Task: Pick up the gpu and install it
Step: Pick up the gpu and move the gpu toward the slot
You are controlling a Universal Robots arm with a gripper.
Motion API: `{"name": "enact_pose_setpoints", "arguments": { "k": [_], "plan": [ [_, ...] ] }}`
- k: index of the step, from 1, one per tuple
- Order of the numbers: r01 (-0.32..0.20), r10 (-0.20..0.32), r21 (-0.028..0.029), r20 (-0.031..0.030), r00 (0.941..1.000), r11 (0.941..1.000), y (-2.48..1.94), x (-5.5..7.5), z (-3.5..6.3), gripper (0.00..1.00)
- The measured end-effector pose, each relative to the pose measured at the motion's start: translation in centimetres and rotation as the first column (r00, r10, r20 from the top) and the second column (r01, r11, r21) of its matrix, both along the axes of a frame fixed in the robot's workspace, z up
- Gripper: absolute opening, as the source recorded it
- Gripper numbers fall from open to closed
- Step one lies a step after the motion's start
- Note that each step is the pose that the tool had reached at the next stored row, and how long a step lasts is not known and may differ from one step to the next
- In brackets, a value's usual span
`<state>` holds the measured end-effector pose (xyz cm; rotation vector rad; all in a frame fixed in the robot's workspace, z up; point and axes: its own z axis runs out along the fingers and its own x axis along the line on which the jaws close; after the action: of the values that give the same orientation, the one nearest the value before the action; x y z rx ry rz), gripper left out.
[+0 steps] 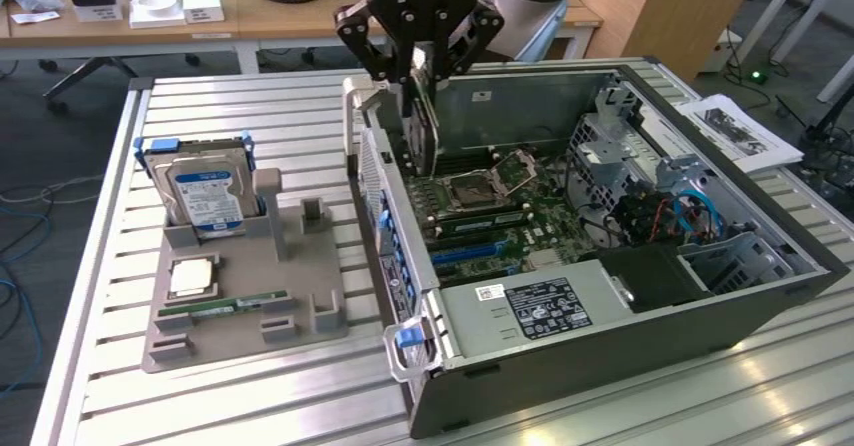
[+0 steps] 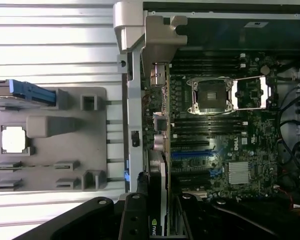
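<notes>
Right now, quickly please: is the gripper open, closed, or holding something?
Gripper: closed on the gpu, holding it upright over the open case.

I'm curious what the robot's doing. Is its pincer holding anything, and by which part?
The pincer is shut on the gpu, pinching its upper edge; the card hangs on edge above the open computer case.
</notes>
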<state>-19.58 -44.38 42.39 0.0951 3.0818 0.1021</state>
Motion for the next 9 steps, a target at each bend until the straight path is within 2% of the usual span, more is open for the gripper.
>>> {"name": "enact_pose_setpoints", "arguments": {
  "k": [9],
  "plan": [
    [0.0,0.0,0.0042,0.0,1.0,1.0,0.0,3.2,0.0,0.27]
  ]
}}
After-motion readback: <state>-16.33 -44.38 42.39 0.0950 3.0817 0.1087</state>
